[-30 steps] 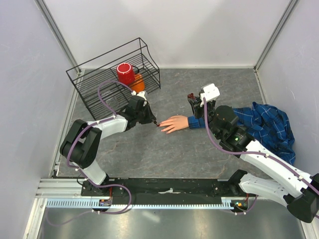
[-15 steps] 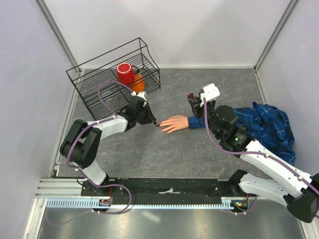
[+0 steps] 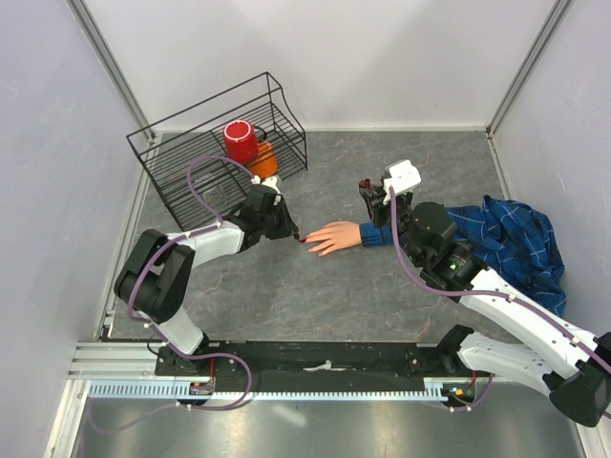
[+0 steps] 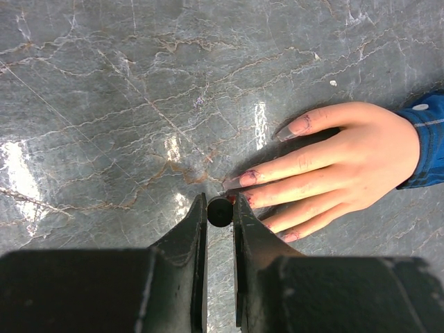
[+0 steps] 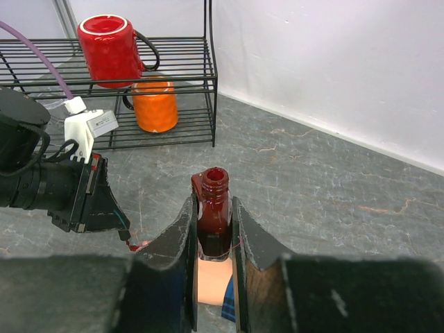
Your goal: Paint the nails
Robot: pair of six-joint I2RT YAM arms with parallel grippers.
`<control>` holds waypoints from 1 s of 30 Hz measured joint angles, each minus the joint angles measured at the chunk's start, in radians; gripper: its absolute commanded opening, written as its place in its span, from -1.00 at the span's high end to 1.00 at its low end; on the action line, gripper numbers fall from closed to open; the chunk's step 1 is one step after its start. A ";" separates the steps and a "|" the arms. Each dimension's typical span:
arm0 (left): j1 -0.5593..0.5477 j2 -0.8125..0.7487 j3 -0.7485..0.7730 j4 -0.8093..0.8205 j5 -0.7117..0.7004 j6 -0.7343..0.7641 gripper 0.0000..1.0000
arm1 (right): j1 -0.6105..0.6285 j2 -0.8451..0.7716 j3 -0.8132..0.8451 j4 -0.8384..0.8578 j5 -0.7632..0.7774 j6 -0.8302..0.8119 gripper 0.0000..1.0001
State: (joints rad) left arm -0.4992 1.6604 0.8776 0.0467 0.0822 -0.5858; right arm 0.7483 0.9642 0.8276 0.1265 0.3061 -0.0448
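Mid-painting: left gripper (image 4: 220, 207), clamped on the brush (image 4: 220, 212), sits at the nails (image 4: 248, 177) of the hand (image 4: 350, 163) flat on the table (image 3: 286, 286). Right gripper (image 5: 214, 232) pinches the open bottle (image 5: 214, 205); next needs a light, steady stroke.

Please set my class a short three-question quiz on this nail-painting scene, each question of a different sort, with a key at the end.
1. Multiple choice: what is the right gripper shut on?
A) an open polish bottle
B) a red mug
C) a blue cloth
2. True or false: the orange mug stands outside the wire rack.
3. In one word: which gripper holds the dark brush cap beside the nails of the fake hand?

Key
1. A.
2. False. It sits inside the rack, below the red mug.
3. Left. The left gripper is closed on the cap.
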 measured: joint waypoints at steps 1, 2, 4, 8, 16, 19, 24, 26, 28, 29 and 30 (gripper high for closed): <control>0.000 -0.001 0.000 0.000 0.000 0.000 0.97 | 0.000 0.000 0.000 0.000 0.000 0.000 1.00; 0.000 -0.003 -0.001 0.000 0.000 0.000 0.97 | 0.000 0.000 0.000 0.000 -0.001 0.000 1.00; 0.000 -0.008 -0.001 0.000 0.000 0.000 0.97 | 0.000 0.000 0.000 0.000 -0.003 0.000 1.00; 0.000 -0.016 -0.001 0.000 0.000 0.000 0.96 | 0.000 0.000 0.000 0.000 -0.004 0.000 1.00; 0.000 -0.019 -0.001 0.000 -0.001 0.000 0.96 | -0.001 0.000 0.000 0.000 -0.014 0.000 1.00; 0.000 -0.019 -0.001 0.000 0.000 0.000 0.96 | -0.002 0.000 0.000 0.000 -0.015 0.001 1.00; 0.000 -0.019 -0.001 0.000 0.001 0.000 0.96 | -0.002 0.000 0.000 0.000 -0.018 0.005 1.00; 0.000 -0.019 -0.001 0.000 0.001 0.000 0.96 | -0.003 0.000 0.000 0.000 -0.018 0.005 1.00; 0.000 -0.019 -0.001 0.000 0.000 0.000 0.96 | -0.002 0.000 0.000 0.000 -0.018 0.005 1.00; 0.000 -0.019 -0.001 0.000 -0.001 0.000 0.96 | -0.002 0.000 0.000 0.000 -0.018 0.006 1.00; 0.000 -0.019 -0.001 0.000 -0.002 0.000 0.97 | -0.003 0.000 0.000 0.000 -0.018 0.006 1.00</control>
State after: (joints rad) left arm -0.4992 1.6409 0.8768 0.0463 0.0807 -0.5854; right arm 0.7456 0.9642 0.8276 0.1261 0.2886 -0.0387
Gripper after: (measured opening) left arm 0.186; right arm 0.240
